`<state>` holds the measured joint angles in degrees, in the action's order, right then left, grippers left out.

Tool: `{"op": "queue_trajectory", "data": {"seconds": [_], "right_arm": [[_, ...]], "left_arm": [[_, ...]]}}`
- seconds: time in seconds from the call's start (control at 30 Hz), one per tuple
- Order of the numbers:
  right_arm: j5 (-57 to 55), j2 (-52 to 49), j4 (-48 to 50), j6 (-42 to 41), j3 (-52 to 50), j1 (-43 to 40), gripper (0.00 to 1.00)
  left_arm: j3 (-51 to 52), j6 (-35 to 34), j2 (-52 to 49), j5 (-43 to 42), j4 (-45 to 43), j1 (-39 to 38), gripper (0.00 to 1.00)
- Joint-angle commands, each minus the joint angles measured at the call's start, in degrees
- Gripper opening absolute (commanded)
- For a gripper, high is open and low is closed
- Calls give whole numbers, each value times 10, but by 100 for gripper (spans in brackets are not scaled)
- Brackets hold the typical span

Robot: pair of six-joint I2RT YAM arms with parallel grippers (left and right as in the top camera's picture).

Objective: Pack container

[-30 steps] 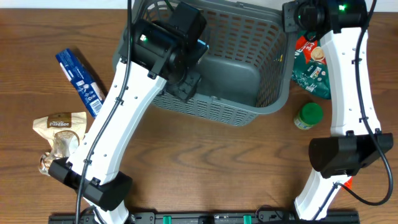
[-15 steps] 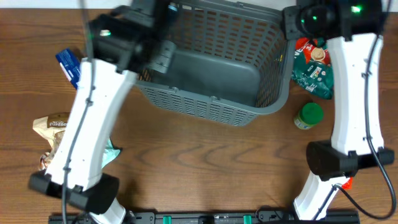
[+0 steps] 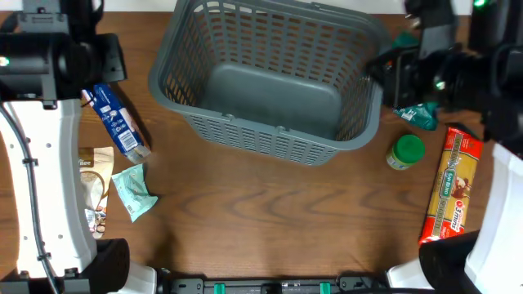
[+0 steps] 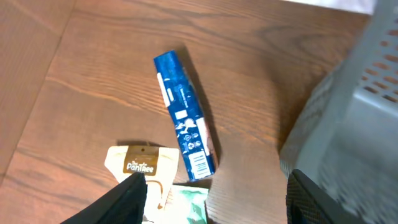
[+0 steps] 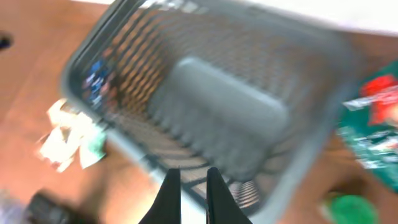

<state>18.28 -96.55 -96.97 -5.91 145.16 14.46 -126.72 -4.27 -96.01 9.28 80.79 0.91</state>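
- wood table [image 3: 270, 220], far left: what lies there?
- a tan bag [image 3: 98, 175], a blue packet [image 3: 118, 122] above it, a mint sachet [image 3: 133, 192] just beside. the left gripper [image 4: 217, 186] hangs over them, fingers partly open, holding nothing.
- and the basket?
- the basket [image 3: 261, 139] stands upright, top middle. right of it: a jar [image 3: 406, 152], a green bag [image 3: 417, 114], a pasta pack [image 3: 448, 186]. the right gripper [image 5: 191, 186] has fingers almost touching, nothing between.

The container [image 3: 261, 139] is slotted grey, the packet [image 3: 118, 122] blue, the sachet [image 3: 133, 192] mint, the jar [image 3: 406, 152] green.
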Motion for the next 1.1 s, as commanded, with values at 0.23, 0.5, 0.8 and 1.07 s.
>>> {"op": "queue_trajectory", "data": {"seconds": [0.23,0.5,0.8,1.07], "right_arm": [[-21,-7,-3,32,-245,134,1],[-16,35,-3,44,-323,145,1],[-21,91,-3,45,-376,145,1],[-111,86,12,45,-445,143,1]], "left_arm": [[1,-18,3,2,5,36,57],[1,-18,3,2,9,40,58],[1,-18,3,2,9,40,58],[1,-18,3,2,10,40,57]]}}
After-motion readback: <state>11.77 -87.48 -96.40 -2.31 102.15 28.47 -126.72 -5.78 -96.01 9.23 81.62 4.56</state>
